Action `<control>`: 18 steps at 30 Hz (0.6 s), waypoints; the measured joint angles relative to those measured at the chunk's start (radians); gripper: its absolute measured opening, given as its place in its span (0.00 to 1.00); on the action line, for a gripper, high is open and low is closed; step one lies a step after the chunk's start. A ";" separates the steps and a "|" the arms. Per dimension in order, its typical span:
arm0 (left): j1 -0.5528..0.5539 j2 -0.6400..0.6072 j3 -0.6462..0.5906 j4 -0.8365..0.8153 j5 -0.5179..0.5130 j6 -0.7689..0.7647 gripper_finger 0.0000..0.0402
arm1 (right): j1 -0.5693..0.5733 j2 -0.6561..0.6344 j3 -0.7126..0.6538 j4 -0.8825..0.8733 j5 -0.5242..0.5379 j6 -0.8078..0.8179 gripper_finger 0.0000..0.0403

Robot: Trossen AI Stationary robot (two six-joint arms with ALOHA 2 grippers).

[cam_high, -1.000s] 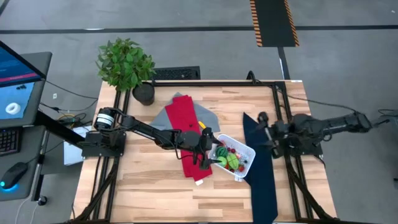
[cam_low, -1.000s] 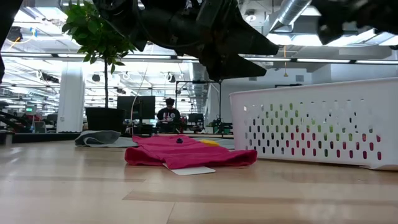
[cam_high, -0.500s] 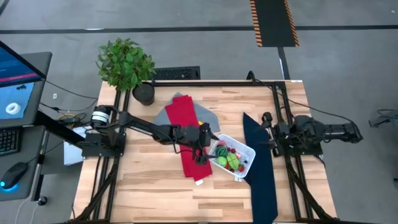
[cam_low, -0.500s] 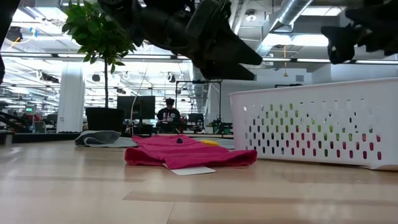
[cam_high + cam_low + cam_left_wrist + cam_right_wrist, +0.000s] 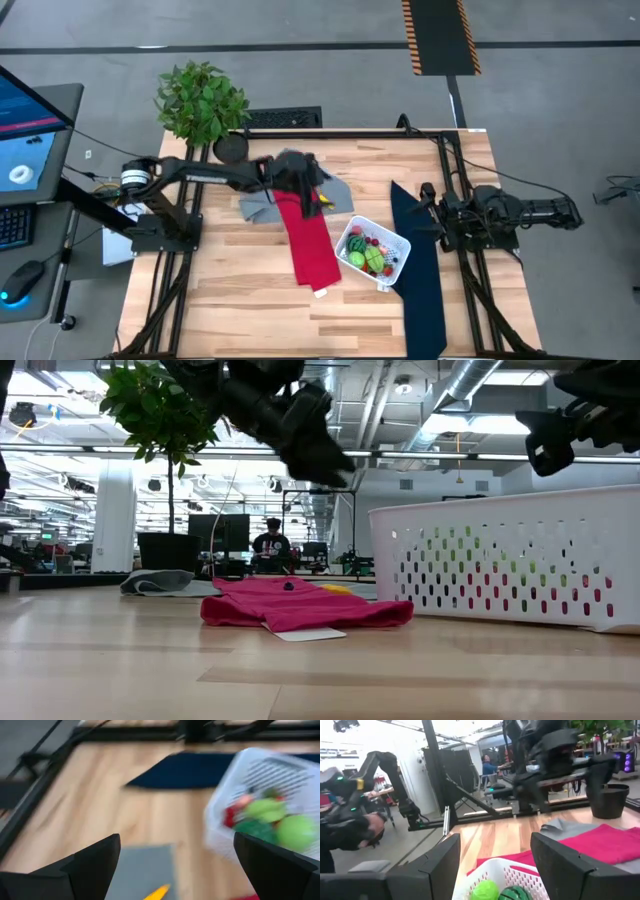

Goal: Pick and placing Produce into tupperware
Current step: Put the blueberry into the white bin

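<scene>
Sitting in the white tupperware [image 5: 392, 262], the produce [image 5: 365, 253] is resting w/ the red cloth [image 5: 311, 238] just beside the tub. Left gripper [image 5: 312, 196] is hovering over that cloth's far end, fingers wide, empty. Right gripper [image 5: 424, 190] is waiting beyond the navy cloth [image 5: 422, 270], fingers wide, empty.

Both arms matte black, six-joint, tubular links; left arm [image 5: 200, 172] has silver motor cap; black cables trail right arm [image 5: 520, 210].
</scene>
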 joint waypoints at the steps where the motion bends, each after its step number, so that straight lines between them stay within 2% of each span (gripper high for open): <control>1: 0.027 -0.014 0.000 -0.038 -0.008 -0.006 0.95 | 0.000 0.000 0.000 -0.002 0.000 0.000 0.66; 4: 0.100 -0.038 0.000 -0.108 -0.069 -0.088 0.95 | 0.000 0.001 0.000 -0.021 0.000 0.001 0.66; 7: 0.151 -0.043 0.000 -0.166 -0.138 -0.238 0.95 | 0.000 0.000 0.000 -0.019 0.000 0.001 0.66; 10: 0.176 -0.040 0.000 -0.228 -0.147 -0.338 0.95 | 0.000 0.000 0.000 -0.020 0.000 0.001 0.66; 18: 0.159 -0.037 0.000 -0.385 -0.138 -0.256 0.95 | 0.000 0.000 0.000 -0.022 0.000 0.001 0.66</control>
